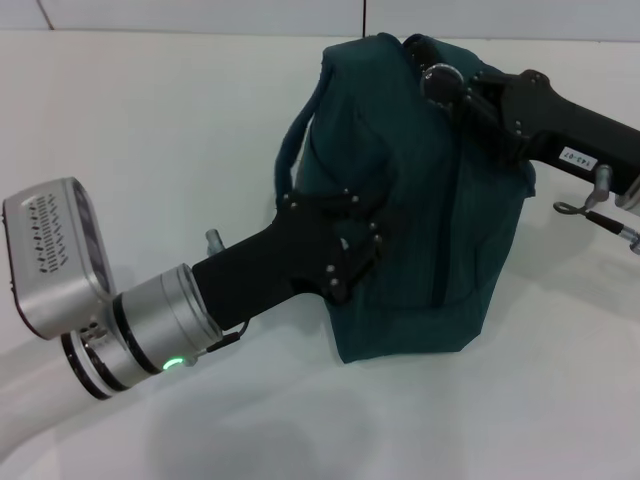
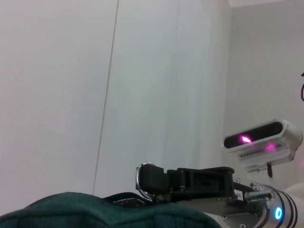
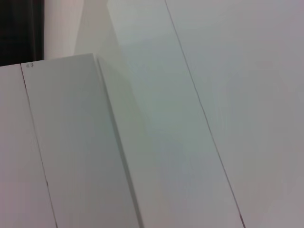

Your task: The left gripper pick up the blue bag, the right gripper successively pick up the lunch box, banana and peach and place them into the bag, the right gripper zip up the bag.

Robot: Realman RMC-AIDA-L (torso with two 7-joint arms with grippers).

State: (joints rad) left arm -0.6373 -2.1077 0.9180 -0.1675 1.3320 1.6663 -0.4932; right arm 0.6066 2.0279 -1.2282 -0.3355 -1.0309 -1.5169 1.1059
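Bag (image 1: 420,240) sits between left hand (image 1: 365,235) and right hand (image 1: 450,85).

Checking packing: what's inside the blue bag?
Can't tell. The blue bag looks closed, contents covered. Right gripper is at its top by the zipper ring; left gripper is closing on its side.

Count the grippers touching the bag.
2. The left gripper is at the blue bag's near side; the right gripper is at its top by the zipper ring. No others in view.
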